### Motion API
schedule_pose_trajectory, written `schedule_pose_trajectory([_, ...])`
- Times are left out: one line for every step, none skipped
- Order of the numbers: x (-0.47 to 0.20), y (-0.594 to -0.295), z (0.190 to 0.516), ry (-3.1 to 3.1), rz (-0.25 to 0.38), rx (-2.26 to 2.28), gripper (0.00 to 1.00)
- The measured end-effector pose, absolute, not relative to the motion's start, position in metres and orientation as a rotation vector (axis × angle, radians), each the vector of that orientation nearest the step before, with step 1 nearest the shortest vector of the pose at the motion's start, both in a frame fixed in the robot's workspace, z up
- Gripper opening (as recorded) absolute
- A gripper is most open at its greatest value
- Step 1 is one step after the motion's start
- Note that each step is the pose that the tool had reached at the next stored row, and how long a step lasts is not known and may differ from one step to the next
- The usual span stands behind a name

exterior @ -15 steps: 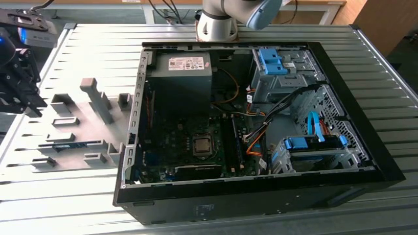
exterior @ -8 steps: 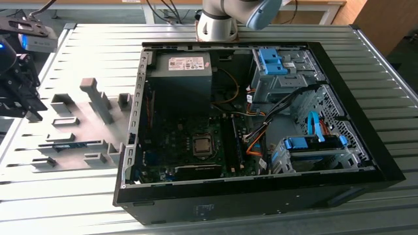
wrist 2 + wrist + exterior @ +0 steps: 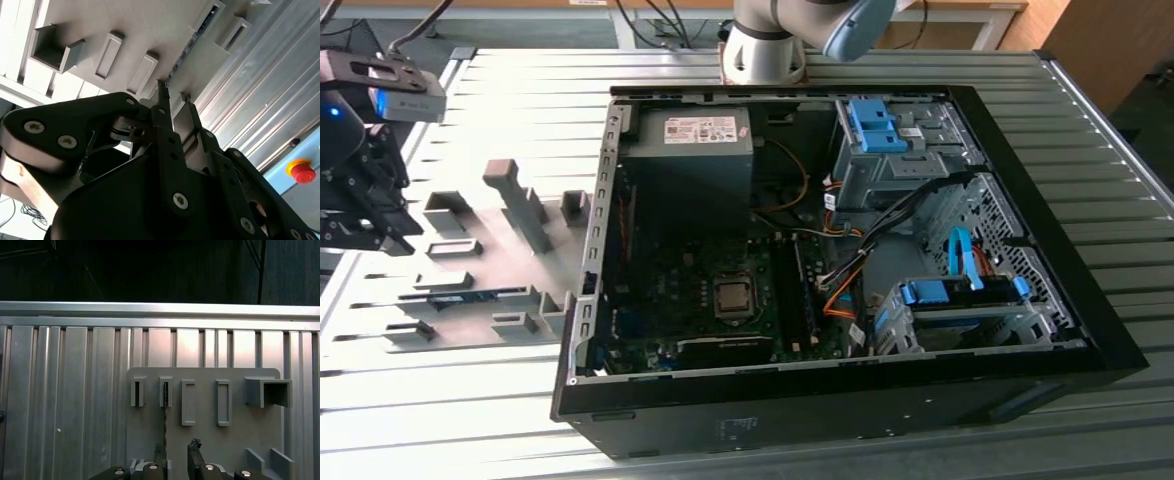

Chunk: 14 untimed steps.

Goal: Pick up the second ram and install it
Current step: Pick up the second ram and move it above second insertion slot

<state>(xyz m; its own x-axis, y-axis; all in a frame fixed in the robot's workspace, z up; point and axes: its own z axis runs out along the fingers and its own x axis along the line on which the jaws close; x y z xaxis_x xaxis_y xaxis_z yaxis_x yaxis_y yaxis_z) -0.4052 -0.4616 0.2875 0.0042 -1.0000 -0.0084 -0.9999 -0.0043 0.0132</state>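
Gripper (image 3: pixel 177 446) above second ram (image 3: pixel 165 415), jaws apart

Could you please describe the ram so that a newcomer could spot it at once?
Beside the case, on the exterior view's left, lies a grey plate of blocks. The ram stands on edge in slotted blocks there: a long, thin blue-green board, the only coloured piece.

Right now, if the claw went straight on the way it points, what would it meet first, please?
Probably the second ram, standing on edge in the grey holder; the open claw points down at it, though depth is hard to judge.
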Motion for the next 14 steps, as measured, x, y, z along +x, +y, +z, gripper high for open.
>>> schedule_pose_trajectory([-0.405,-0.462,0.286,-2.214,-0.024,2.224,0.31])
schedule_pose_trajectory([-0.405,-0.462,0.284,-2.214,-0.024,2.224,0.31])
schedule_pose_trajectory([-0.405,-0.462,0.282,-2.214,-0.024,2.224,0.32])
schedule_pose_trajectory([-0.406,-0.462,0.280,-2.214,-0.024,2.224,0.32])
schedule_pose_trajectory([-0.406,-0.462,0.278,-2.214,-0.024,2.224,0.32])
schedule_pose_trajectory([-0.406,-0.463,0.277,-2.214,-0.024,2.224,0.38])
schedule_pose_trajectory([-0.406,-0.463,0.275,-2.214,-0.024,2.224,0.38])
schedule_pose_trajectory([-0.406,-0.463,0.273,-2.214,-0.024,2.224,0.38])
schedule_pose_trajectory([-0.406,-0.463,0.271,-2.214,-0.024,2.224,0.38])
schedule_pose_trajectory([-0.406,-0.463,0.269,-2.214,-0.024,2.224,0.38])
schedule_pose_trajectory([-0.406,-0.463,0.267,-2.214,-0.024,2.224,0.38])
schedule_pose_trajectory([-0.406,-0.463,0.266,-2.214,-0.024,2.224,0.38])
schedule_pose_trajectory([-0.406,-0.464,0.264,-2.214,-0.024,2.224,0.38])
schedule_pose_trajectory([-0.406,-0.464,0.262,-2.214,-0.024,2.223,0.38])
